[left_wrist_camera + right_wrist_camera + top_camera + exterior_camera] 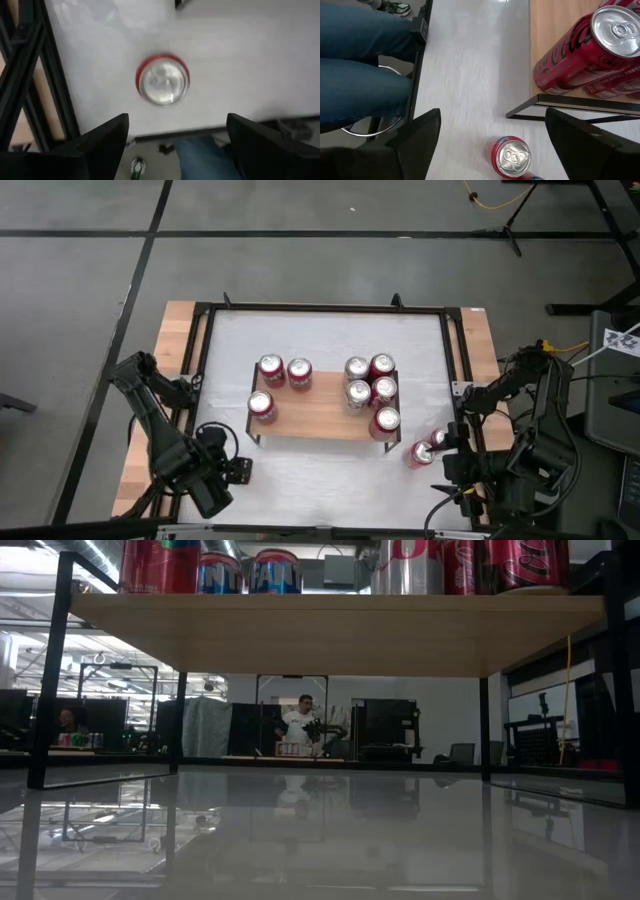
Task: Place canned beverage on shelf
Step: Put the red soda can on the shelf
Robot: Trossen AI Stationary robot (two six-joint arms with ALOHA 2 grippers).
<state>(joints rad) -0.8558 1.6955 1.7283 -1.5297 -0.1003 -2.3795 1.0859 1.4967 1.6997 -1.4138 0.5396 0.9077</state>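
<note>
Shelf [320, 418]: low wooden rack, mid-table, carrying eight cans, three left and five right.
Loose red can [421, 453]: upright on the table just off the shelf's near-right corner, awaiting placement.
My right gripper [452, 463]: well above that can, jaws spread, empty, lined up to take it.
My left gripper [237, 470]: near-left, released; the can it sights is probably another loose one.

Left hand [175, 140] and right hand [490, 135] hover, fingers apart.

Cans [250, 570] atop shelf [340, 635]; person [298, 726] in background.
</note>
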